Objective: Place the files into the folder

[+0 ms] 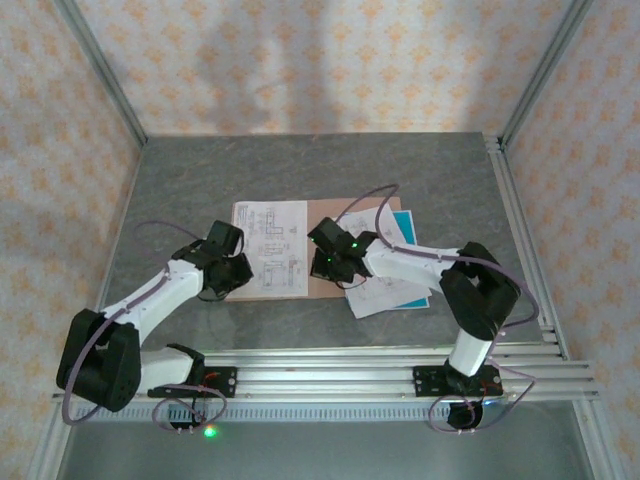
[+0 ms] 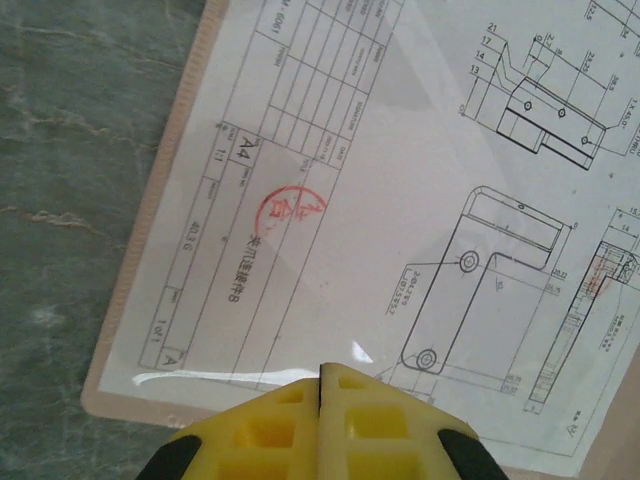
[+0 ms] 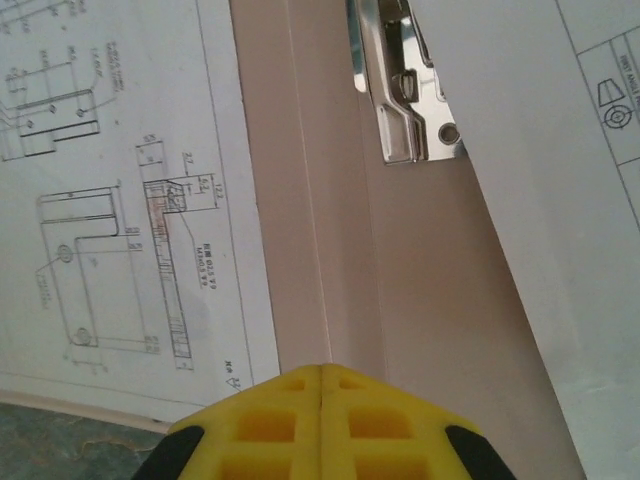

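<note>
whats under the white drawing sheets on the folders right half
The edge of a teal-blue sheet peeks out beneath the white printed paper sheets, over the flat pinkish-brown card folder. Most of it, and part of the metal clip, is covered.

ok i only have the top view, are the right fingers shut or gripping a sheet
observer: shut, nothing between them. the right fingers point along the folder spine crease
operator: where's the clip from there
observer: the metal clip sits just ahead on the right half, with a white sheet edge beside it
operator: and the left side
observer: left fingers are shut too, over the near edge of the drawing sheet, which lies on the folder's left half
</note>
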